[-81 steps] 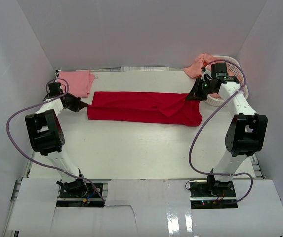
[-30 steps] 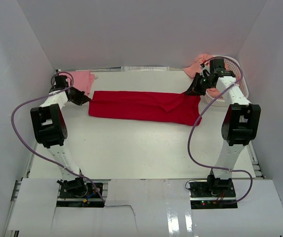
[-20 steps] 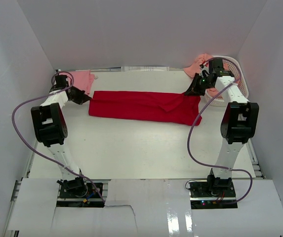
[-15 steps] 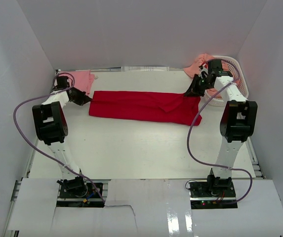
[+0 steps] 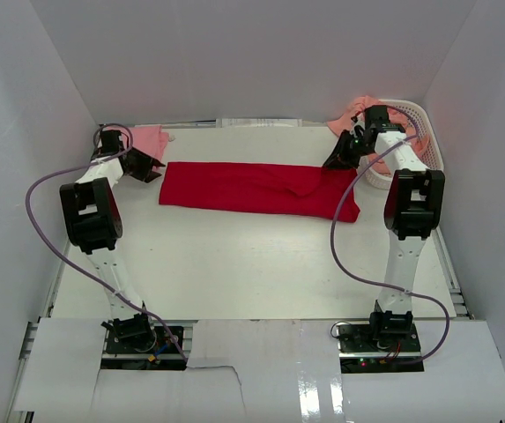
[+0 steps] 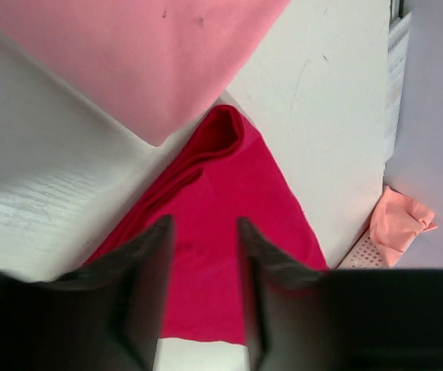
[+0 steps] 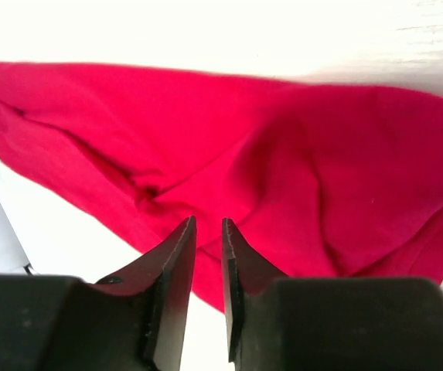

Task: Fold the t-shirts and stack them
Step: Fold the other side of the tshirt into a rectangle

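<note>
**Non-task items in view**

White matte table (image 5: 261, 256). Plain white walls (image 5: 252, 62) close it in on three sides. White latticed plastic basket (image 5: 423, 113) at far right corner, against the right wall. Glossy white sheets (image 5: 261, 374) along near edge.

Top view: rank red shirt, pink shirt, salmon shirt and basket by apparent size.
1. red shirt: largest by far, folded into a long strip across the table.
2. basket: next, though partly hidden.
3. pink shirt and salmon shirt: similar in visible size and both partly hidden, so unranked.
</note>
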`<state>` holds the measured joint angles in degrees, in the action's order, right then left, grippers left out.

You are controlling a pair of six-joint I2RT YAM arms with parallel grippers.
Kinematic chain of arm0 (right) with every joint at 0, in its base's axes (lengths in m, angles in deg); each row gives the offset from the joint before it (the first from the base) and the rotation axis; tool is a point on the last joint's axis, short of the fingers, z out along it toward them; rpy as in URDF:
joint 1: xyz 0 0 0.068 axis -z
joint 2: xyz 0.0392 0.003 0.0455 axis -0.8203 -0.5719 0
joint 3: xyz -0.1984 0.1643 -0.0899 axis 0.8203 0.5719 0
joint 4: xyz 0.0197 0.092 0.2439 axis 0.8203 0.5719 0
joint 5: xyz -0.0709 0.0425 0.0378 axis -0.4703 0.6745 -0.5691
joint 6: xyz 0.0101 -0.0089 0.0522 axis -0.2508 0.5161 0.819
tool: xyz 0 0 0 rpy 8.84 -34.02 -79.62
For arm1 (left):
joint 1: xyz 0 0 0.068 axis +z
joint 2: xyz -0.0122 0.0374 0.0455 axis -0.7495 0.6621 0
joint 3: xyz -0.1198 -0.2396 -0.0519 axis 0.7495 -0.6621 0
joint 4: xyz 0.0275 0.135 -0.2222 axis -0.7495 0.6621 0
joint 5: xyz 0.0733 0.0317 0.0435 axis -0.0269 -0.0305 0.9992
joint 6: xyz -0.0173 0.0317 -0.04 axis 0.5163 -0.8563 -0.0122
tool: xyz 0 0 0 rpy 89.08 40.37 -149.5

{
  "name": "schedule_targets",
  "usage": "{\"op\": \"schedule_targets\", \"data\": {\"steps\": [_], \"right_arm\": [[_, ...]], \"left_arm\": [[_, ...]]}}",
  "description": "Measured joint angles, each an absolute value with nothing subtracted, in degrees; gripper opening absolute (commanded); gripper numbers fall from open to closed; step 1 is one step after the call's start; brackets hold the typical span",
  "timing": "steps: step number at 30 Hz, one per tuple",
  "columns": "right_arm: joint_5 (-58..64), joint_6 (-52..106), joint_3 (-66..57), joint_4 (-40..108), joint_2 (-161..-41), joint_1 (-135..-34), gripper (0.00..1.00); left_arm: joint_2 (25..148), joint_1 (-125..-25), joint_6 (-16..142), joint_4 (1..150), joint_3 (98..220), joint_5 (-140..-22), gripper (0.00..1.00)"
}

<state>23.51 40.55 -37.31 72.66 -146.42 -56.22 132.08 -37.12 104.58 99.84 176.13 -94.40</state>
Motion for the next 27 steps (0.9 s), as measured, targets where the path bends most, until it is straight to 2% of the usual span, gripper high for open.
{"op": "schedule_targets", "data": {"steps": [1,2,4,5,11,20,24,27], "right_arm": [[23.4,40.6,-37.6,72.6,-147.1,-56.2,0.29],[23.1,40.8,-37.8,72.5,-147.6,-56.2,0.34],[22.4,41.1,-37.8,72.6,-148.0,-56.2,0.4],[21.9,41.2,-37.8,72.6,-148.0,-56.2,0.43],[19.9,41.3,-36.7,69.1,-147.1,-56.2,0.44],[26.2,43.1,-15.4,60.4,-130.1,-56.4,0.45],[31.3,45.8,-8.8,55.2,-128.4,-57.2,0.44],[35.1,49.0,-4.6,51.3,-129.4,-58.2,0.45]], "left_arm": [[132.3,-37.1,104.6,99.9,176.2,-94.3,0.58],[132.3,-37.1,104.7,100.0,176.2,-94.3,0.7],[132.4,-37.1,104.5,100.1,176.4,-94.2,0.84],[132.4,-37.1,104.4,100.2,176.6,-94.1,0.84],[132.3,-36.9,103.8,100.1,178.0,-93.9,0.84],[126.7,-39.2,101.4,100.4,176.5,-96.6,0.82],[123.9,-43.4,100.9,99.7,174.8,-99.3,0.83],[123.7,-46.8,100.3,98.9,173.8,-101.5,0.89]]}}
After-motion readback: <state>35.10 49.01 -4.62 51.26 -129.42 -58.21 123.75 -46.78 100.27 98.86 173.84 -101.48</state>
